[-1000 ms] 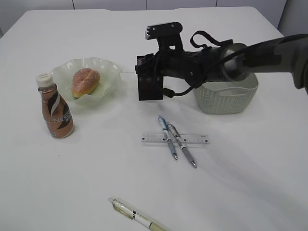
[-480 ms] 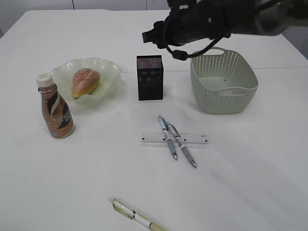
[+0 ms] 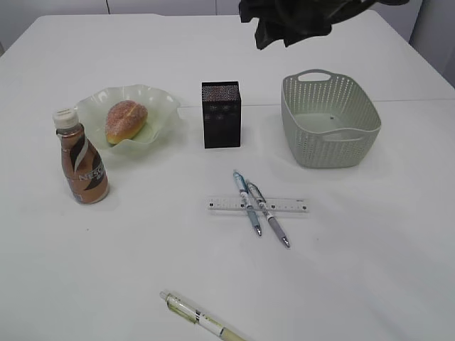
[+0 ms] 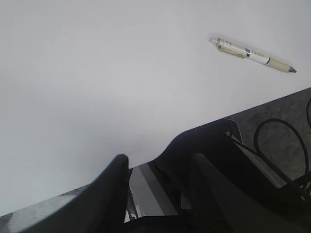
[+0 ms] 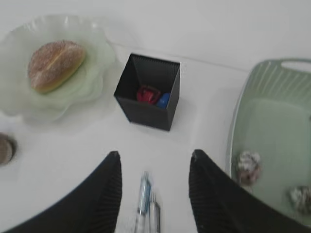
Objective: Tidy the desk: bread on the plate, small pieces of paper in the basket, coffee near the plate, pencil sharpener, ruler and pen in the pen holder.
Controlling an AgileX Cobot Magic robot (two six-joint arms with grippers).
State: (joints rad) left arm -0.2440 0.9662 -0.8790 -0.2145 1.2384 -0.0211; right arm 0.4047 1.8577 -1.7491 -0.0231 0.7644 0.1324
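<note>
The bread [image 3: 126, 121] lies on the pale green plate [image 3: 160, 103], with the coffee bottle [image 3: 82, 160] in front of it on the left. The black pen holder [image 3: 221, 114] stands mid-table; in the right wrist view it [image 5: 136, 109] holds a red and a blue item [image 5: 151, 94]. Two pens [image 3: 248, 202] lie across the clear ruler [image 3: 298, 206]. A third pen [image 3: 199, 320] lies at the front edge and shows in the left wrist view [image 4: 252, 54]. My right gripper [image 5: 155, 158] is open and empty, high above the pens. My left gripper [image 4: 158, 162] is open and empty beside the table's edge.
The green basket [image 3: 330, 131] stands right of the pen holder; the right wrist view shows crumpled paper balls [image 5: 249, 167] inside it. My right arm [image 3: 298, 18] hangs dark at the top of the exterior view. The floor and cables [image 4: 277, 145] show past the table edge.
My right arm has lifted off the pen holder and drawn back up toward the far top of the view. The pen holder now stands uncovered. Nothing else moved.
</note>
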